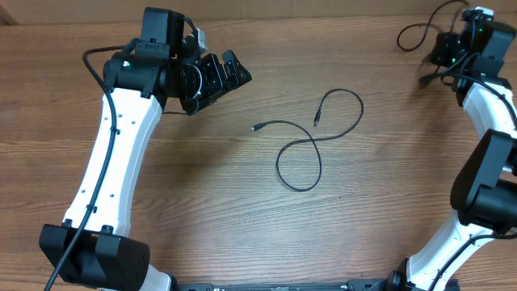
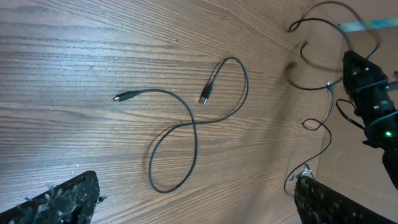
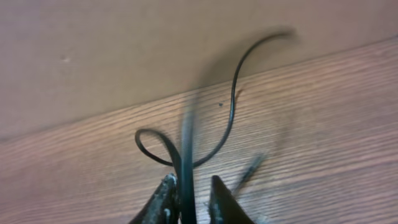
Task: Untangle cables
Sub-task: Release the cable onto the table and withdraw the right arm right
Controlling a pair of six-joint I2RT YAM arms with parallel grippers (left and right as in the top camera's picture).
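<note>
**Centre cable** (image 1: 300, 153): thin black cord lying flat on the wood-grain tabletop (image 1: 202, 210), about mid-table. It forms an S with one closed loop on the near side and a wider open curve on the far side. One plug end (image 1: 256, 127) points toward the left arm. The other plug end (image 1: 317, 120) lies inside the open curve. It touches neither gripper and lies well apart from the other cord.

**Second cable** (image 1: 414, 32): thin black cord at the far right corner of the table, partly lifted and looping loosely around the right gripper (image 3: 189, 202). Motion blur hides its ends.

**Right gripper**: fingers (image 3: 163, 200) drawn almost together, with the second cable pinched between them and rising out above the tips.

**Left gripper** (image 1: 220, 81): raised over the far left of the table, jaws spread wide, holding nothing and aimed toward the centre cable.

**Backdrop**: plain tan panel (image 3: 124, 50) beyond the far table edge.
</note>
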